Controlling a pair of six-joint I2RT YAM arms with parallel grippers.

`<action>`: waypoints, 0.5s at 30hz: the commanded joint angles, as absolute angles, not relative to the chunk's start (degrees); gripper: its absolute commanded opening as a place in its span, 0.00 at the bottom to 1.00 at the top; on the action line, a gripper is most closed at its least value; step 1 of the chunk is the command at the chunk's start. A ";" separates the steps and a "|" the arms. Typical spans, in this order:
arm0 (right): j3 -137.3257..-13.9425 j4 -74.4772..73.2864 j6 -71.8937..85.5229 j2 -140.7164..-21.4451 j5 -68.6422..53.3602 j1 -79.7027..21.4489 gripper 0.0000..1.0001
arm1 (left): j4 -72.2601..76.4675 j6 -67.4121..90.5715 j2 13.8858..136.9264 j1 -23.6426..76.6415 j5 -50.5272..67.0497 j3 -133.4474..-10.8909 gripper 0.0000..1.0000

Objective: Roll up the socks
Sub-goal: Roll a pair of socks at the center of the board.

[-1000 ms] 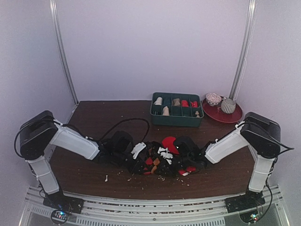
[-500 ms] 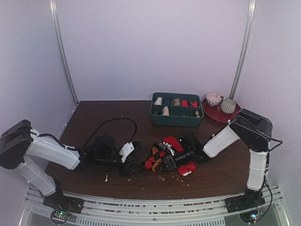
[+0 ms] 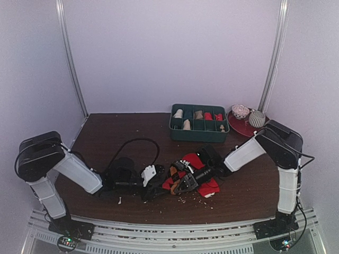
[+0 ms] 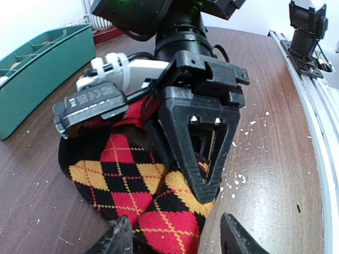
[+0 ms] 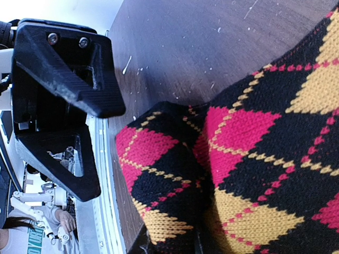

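The black argyle sock lies folded on the brown table, over the red sock, which also shows under it as a red strip. My right gripper comes down on the argyle sock's fold and is shut on it. In the right wrist view the argyle sock fills the right of the frame and its fold runs down between the right gripper. My left gripper is open just short of the sock's rolled end. In the top view the left gripper faces the right gripper.
A green divided tray with small rolled bundles stands behind, also at the left of the left wrist view. A red plate with two bowls sits at back right. A black cable loops over the table. White crumbs lie scattered.
My left gripper has opened, let go of the socks and drawn back to the left. The right gripper has kept hold and the bundle has hardly moved.
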State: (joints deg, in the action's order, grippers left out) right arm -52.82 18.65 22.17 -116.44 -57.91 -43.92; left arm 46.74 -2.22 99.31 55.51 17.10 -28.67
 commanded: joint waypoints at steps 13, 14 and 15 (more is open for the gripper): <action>-52.03 -0.01 17.05 -122.22 -54.70 -44.34 0.07 | 39.58 -4.84 107.83 55.72 23.10 -35.00 0.33; -52.03 0.19 17.05 -122.13 -54.86 -44.34 0.07 | 39.06 -4.58 108.10 55.72 23.19 -35.21 0.26; -51.97 0.40 17.07 -121.94 -54.92 -44.30 0.08 | 38.61 -4.18 108.30 55.72 23.07 -35.32 0.20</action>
State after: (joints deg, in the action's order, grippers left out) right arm -54.94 11.77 18.11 -117.12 -61.41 -43.79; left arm 43.46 -4.19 106.21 55.35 21.58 -33.43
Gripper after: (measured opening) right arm 0.153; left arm 0.290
